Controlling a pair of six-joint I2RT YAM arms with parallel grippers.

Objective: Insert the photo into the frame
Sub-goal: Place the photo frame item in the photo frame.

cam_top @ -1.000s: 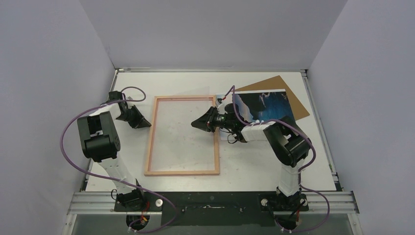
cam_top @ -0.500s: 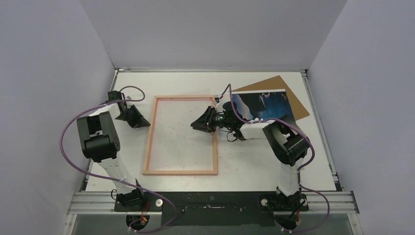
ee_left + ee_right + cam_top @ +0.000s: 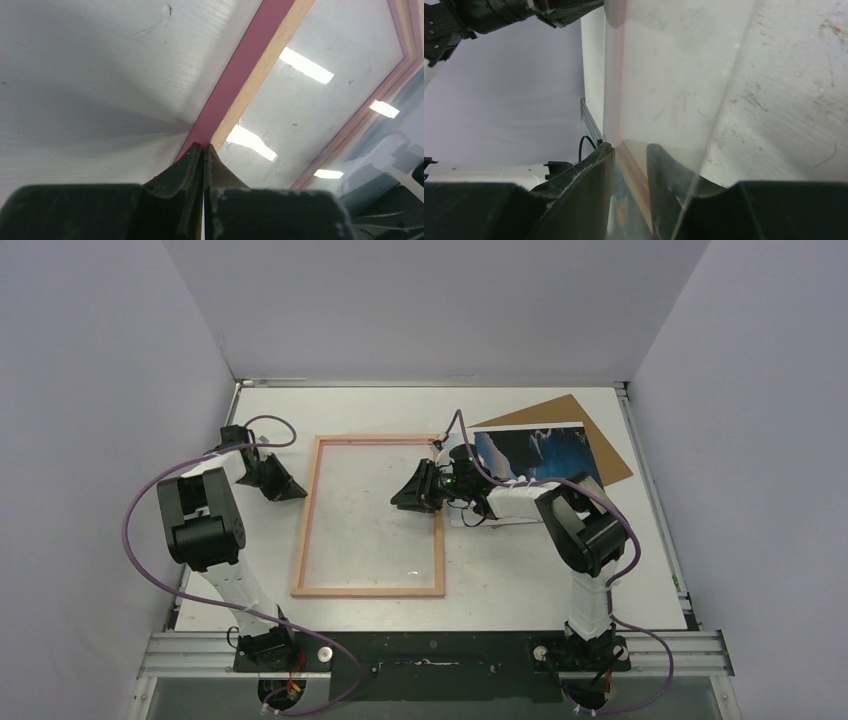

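- Two arms work on one white table [image 3: 520, 570], one at each lower corner of the top view.
- The left gripper [image 3: 299, 494], left of centre, has its jaws pressed fully together with nothing between them. Its tip sits at the left rail of the frame; I cannot tell whether it presses on it.
- One frame [image 3: 370, 591] lies flat in the middle of the view, tan side up, its outer edge pink in the left wrist view.
- One clear sheet [image 3: 375, 530] is tilted up over the frame, its raised side between the right gripper's jaws, catching light glints.
- The right gripper [image 3: 400, 498] hangs over the upper right part of the frame's opening, pointing left. Its jaws stand partly apart and clamp nothing that I can make out; the sheet's edge crosses in front of one finger.
- One photo [image 3: 535, 455] lies picture side up in the upper right, just beside the frame's right rail and outside it, partly under the right arm.
- One brown cardboard board [image 3: 602, 445] lies beneath the photo, showing past its upper and right edges.
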